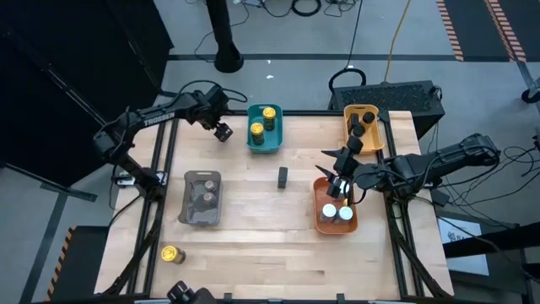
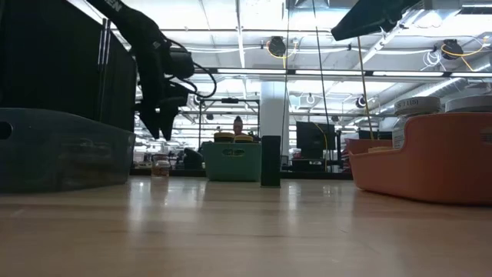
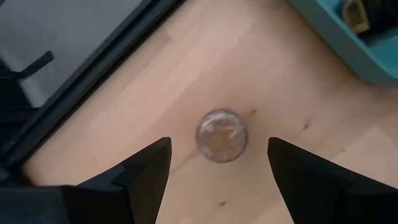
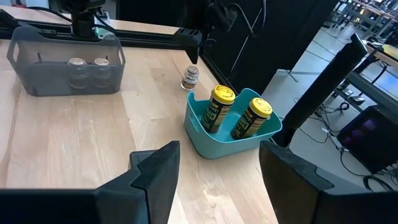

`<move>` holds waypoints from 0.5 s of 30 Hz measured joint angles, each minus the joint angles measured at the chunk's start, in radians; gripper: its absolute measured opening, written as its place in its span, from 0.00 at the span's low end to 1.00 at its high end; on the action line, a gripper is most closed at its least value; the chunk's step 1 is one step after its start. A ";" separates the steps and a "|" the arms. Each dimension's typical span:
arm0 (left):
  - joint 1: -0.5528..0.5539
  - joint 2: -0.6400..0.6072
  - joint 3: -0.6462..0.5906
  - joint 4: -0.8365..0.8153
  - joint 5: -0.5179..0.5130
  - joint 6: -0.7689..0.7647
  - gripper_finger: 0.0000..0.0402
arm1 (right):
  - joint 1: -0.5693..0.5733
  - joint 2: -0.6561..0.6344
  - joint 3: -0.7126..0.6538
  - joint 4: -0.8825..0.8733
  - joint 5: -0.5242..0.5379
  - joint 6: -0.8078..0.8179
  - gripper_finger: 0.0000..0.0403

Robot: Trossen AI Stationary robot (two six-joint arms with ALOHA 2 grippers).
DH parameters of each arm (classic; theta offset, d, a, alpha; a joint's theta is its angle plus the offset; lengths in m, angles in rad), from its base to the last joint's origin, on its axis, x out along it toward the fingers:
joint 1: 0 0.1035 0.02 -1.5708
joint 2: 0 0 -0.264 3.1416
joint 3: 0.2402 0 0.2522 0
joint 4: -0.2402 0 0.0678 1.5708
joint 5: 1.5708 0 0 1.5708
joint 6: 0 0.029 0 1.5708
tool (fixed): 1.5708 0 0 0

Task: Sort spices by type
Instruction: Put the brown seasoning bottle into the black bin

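1. High view: the left pincer (image 1: 223,132) hangs just beside the teal tray (image 1: 264,139), on its outer side, over the bench (image 1: 278,245).
2. Left wrist view: its fingers (image 3: 146,177) are spread wide and hold nothing; a small clear jar (image 3: 222,135) stands upright on the wood between them, touched by neither.
3. Teal tray: two yellow-topped jars (image 1: 262,121) stand inside it.
4. Beyond the teal tray towards the right arm, a slim black jar (image 1: 283,176) stands alone on the wood.
5. Farther that way, the right pincer (image 1: 341,186) hovers over the orange tray (image 1: 336,224), jaws released with nothing between them; two white-topped jars (image 1: 337,214) sit in that tray.
6. Behind the orange tray, the yellow tray (image 1: 364,127) holds black jars (image 1: 362,128).
7. Nearer the front than the teal tray, the grey tray (image 1: 202,198) holds two grey-brown-topped jars (image 1: 204,191).
8. A lone yellow-topped jar (image 1: 170,253) stands well apart from the teal tray, near the bench's front edge.
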 joint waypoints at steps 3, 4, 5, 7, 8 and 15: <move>0.010 0.024 0.000 0.018 0.014 0.016 0.68 | 0.000 0.000 0.000 0.000 0.000 0.000 0.50; 0.014 0.033 0.000 0.019 0.014 0.017 0.68 | 0.000 0.000 0.000 0.000 0.000 0.000 0.50; 0.017 0.042 0.000 0.019 0.014 0.017 0.68 | 0.000 0.000 0.000 -0.001 0.000 0.000 0.50; 0.021 0.057 0.000 0.019 0.013 0.019 0.68 | 0.000 0.000 0.000 -0.005 0.000 0.000 0.50; 0.023 0.064 0.000 0.020 0.013 0.023 0.68 | 0.000 0.000 0.000 -0.007 0.000 0.000 0.50; 0.025 0.103 0.000 0.049 0.014 0.026 0.68 | -0.006 0.000 0.000 -0.008 0.000 0.000 0.50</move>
